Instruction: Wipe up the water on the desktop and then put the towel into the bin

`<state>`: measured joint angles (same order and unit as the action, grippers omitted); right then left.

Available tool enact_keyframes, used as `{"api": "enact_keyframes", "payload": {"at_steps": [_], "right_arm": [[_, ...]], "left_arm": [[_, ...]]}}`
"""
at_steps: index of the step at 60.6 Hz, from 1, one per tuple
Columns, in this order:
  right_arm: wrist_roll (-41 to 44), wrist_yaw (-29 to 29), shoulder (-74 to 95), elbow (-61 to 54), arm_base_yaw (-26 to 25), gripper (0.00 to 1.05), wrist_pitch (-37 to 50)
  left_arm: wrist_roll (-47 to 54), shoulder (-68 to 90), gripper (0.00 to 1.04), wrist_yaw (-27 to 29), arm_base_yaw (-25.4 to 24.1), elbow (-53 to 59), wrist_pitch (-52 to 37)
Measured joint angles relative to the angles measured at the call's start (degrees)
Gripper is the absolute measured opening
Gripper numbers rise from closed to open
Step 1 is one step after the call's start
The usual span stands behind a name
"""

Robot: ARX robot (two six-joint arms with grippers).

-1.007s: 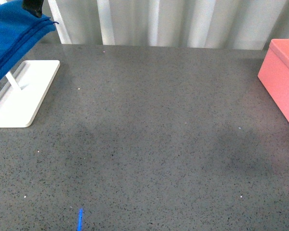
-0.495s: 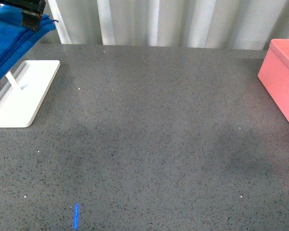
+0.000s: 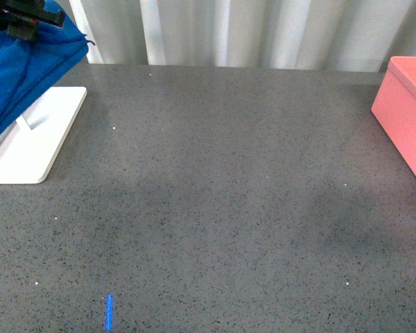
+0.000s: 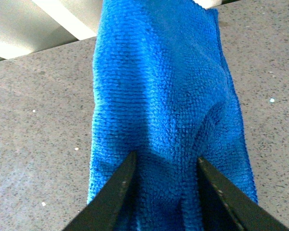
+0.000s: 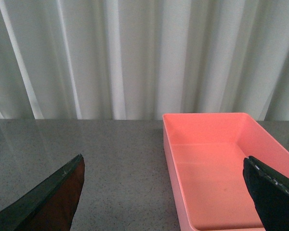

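Left wrist view: left jaws clamp towel (image 4: 159,86) — right wrist view: right jaws apart, bin (image 5: 216,173) beyond.

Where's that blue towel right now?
In the front view the towel is at the far left, hanging over the white rack, gripped by the left gripper, across the desktop from the bin.

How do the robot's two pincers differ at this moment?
The left pincer is closed on the blue towel, pinching a fold; the right pincer is spread wide and holds nothing. The left one looks down on the desktop, while the right one faces the pink bin. Both are dark in colour.
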<state>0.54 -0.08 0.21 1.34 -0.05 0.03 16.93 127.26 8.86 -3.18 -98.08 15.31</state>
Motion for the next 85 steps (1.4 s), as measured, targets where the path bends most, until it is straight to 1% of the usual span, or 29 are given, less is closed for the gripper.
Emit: {"api": "enact_keyframes", "payload": {"at_steps": [8,10,25,35,52,61,73,79,85], "right_arm": [[0.0,0.0,0.0,0.0,0.0,0.98,0.0],[0.0,0.0,0.0,0.0,0.0,0.98,0.0],[0.0,0.0,0.0,0.0,0.0,0.98,0.0],[0.0,0.0,0.0,0.0,0.0,0.98,0.0],[0.0,0.0,0.0,0.0,0.0,0.98,0.0],[0.0,0.0,0.0,0.0,0.0,0.98,0.0],[0.0,0.0,0.0,0.0,0.0,0.98,0.0],[0.0,0.0,0.0,0.0,0.0,0.98,0.0],[0.0,0.0,0.0,0.0,0.0,0.98,0.0]], "left_arm": [[0.6,0.6,0.06,-0.3,0.3,1.3,-1.4],[0.6,0.6,0.03,-0.3,0.3,1.4,-1.6],[0.8,0.0,0.03,-1.9,-0.6,2.6,-2.7],[0.1,-2.4,0.03,-4.3,-1.2,3.1,-1.2],[-2.1,-14.0,0.03,-9.1,-0.7,2.3,2.1],[-2.5,-19.3,0.03,-10.7,0.8,-1.8,4.2],[-3.8,-22.4,0.03,-12.4,3.1,-7.6,6.9],[-5.6,-24.7,0.03,-14.0,5.2,-8.1,7.6],[-8.9,-27.2,0.03,-16.0,8.7,-6.1,6.4]]}}
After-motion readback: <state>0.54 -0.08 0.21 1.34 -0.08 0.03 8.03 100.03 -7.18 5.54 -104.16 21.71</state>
